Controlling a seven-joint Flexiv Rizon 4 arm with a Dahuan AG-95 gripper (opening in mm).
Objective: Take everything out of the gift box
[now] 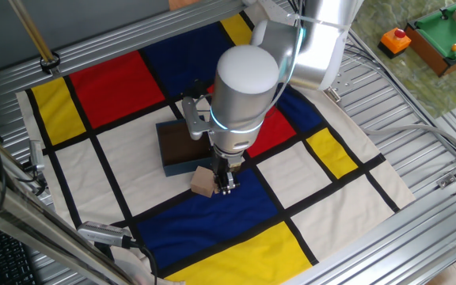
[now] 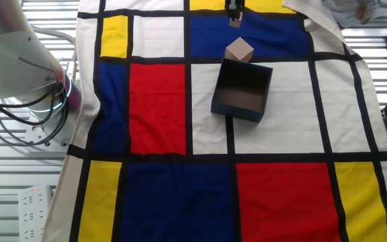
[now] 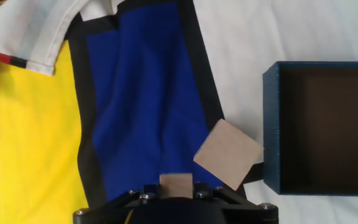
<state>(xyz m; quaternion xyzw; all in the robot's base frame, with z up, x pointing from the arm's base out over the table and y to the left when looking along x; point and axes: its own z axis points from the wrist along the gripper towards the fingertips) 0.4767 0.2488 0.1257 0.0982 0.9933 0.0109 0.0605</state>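
In the hand view the gripper (image 3: 176,186) is closed on a small tan wooden cube (image 3: 176,184) above the cloth of red, yellow, blue and white rectangles (image 3: 135,93). Just beyond, a larger tan wooden cube (image 3: 229,154) sits beside the square navy gift box (image 3: 272,124) with its dark brown interior. Farther off lies the ribbed metal table (image 1: 418,158).

The arm (image 1: 248,95) is rounded silver-grey with a glowing cyan ring, ending in a black gripper (image 1: 225,184).
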